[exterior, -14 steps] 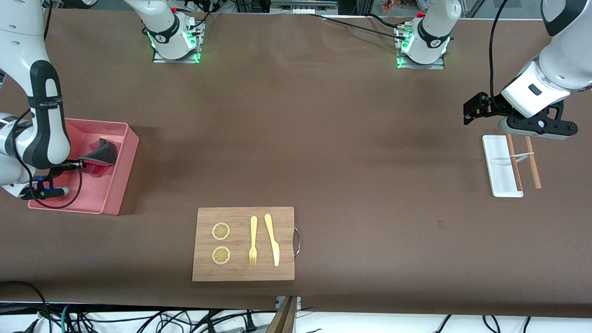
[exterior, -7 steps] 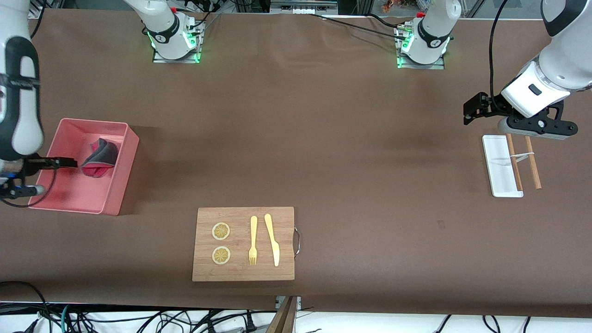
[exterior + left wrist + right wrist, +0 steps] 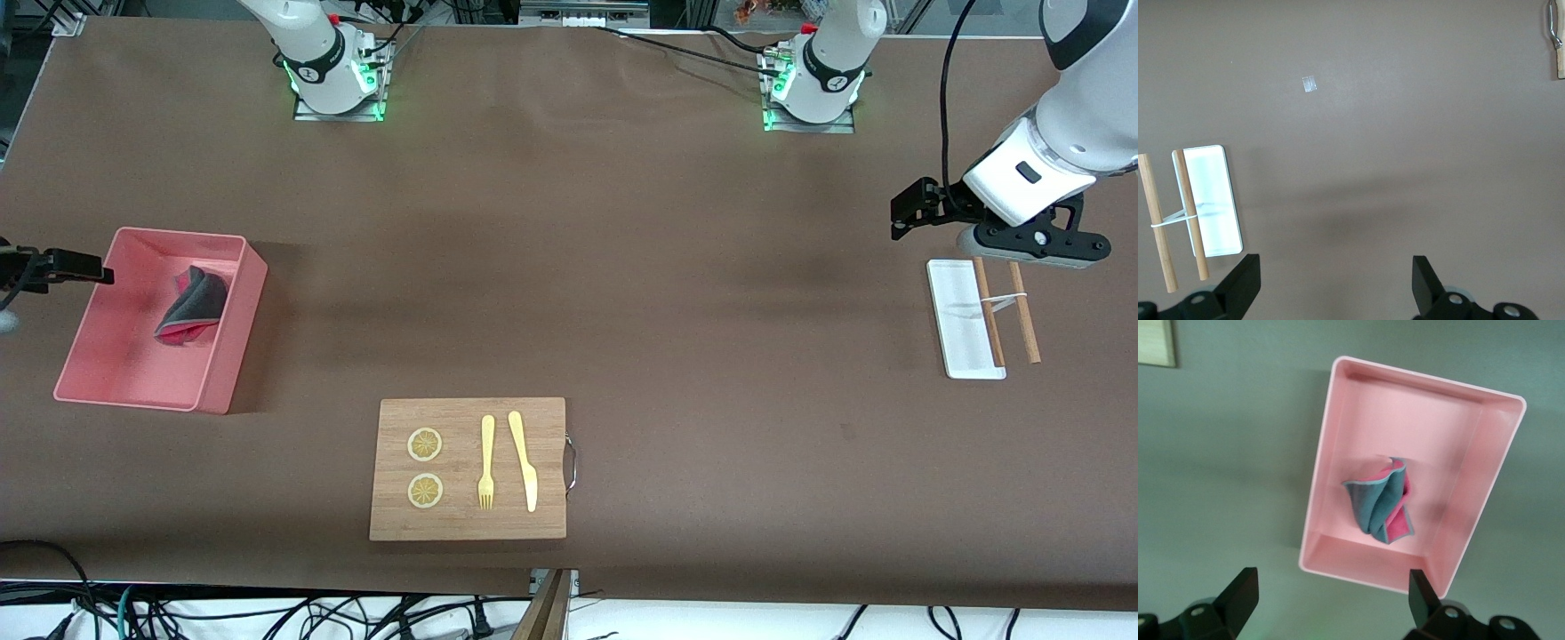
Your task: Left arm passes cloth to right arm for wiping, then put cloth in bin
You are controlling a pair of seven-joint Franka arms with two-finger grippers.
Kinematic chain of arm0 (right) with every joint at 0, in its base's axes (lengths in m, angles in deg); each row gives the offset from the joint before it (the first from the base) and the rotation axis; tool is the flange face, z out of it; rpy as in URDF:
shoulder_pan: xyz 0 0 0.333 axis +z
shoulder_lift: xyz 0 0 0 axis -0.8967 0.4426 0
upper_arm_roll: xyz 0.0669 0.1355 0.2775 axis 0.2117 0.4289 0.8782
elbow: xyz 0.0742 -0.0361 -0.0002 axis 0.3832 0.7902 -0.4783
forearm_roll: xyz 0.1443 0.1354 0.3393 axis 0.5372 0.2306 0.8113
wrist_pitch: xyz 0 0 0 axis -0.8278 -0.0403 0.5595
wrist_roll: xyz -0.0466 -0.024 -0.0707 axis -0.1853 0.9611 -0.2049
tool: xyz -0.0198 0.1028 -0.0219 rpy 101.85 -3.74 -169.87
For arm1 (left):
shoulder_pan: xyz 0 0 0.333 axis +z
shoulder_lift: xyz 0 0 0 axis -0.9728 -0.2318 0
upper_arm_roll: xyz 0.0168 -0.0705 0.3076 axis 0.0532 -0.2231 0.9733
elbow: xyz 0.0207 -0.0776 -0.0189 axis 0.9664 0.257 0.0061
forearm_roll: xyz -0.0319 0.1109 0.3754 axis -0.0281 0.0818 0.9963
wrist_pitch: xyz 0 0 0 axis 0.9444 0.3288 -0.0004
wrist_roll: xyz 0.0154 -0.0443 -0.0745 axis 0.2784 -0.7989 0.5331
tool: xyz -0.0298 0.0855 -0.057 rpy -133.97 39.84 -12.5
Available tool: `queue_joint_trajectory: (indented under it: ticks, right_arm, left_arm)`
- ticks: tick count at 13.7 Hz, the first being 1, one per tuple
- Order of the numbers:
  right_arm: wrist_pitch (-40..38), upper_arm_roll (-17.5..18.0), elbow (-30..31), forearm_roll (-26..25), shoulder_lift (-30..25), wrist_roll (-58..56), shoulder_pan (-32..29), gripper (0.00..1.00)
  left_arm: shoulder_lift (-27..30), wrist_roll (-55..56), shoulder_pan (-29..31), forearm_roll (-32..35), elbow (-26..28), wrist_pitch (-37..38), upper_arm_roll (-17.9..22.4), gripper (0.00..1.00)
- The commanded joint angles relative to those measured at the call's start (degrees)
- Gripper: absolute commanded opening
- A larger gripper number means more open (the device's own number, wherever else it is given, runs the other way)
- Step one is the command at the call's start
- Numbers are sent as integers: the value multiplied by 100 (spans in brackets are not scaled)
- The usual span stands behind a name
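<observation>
Both grippers read as open from where I sit. On the right wrist view my right gripper (image 3: 1326,603) has its two fingers spread wide with nothing between them, and it hangs above the bin (image 3: 1485,463); in the front view only a dark bit of it shows at the frame edge, just beside the bin's (image 3: 238,307) wall at the right arm's end of the table. I see the cloth (image 3: 188,305) lying inside the bin, crumpled and folded over itself, grey face mostly out with crimson-pink showing along the folds, resting toward the end of the bin farther from the front camera. From the wrist it looks the same, the cloth (image 3: 1381,502) free of the fingers. My left gripper (image 3: 1331,287) is also spread and empty, waiting in the air at the left arm's end of the table, over the end of the white tray (image 3: 958,324) farther from the front camera. Two wooden sticks (image 3: 1005,311) joined by a pale band lie there, one across the tray's edge and one on the table beside it. Nearer the front camera sits the cutting board (image 3: 468,524) with two lemon slices (image 3: 425,467), a fork (image 3: 486,462) and a knife (image 3: 524,460).
</observation>
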Motion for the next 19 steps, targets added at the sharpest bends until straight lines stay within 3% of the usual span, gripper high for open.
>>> queue_joint_trajectory:
  ticks: [1, 4, 11, 13, 17, 19]
  right_arm:
    - [-245, 391, 58, -152, -498, 499, -21, 99]
    - [-368, 725, 198, -161, -833, 508, 5, 99]
    - [-316, 814, 285, -310, -1457, 447, -21, 99]
    - [-473, 1006, 391, -512, -1589, 437, -64, 99]
    - [-763, 1551, 383, -504, -1695, 1771, -144, 99]
    - [-790, 1561, 322, -504, -1634, 1791, -126, 99]
  left_arm:
    - [10, -95, -8, -12, 14, -57, 1, 100]
    - [10, -95, -8, -21, 14, -57, 10, 100]
    - [10, -95, -8, -21, 14, -57, 10, 100]
    - [10, -95, -8, -12, 14, -57, 10, 100]
    - [10, -95, -8, -12, 14, -57, 1, 100]
    - [10, -95, -8, -21, 5, -57, 2, 100]
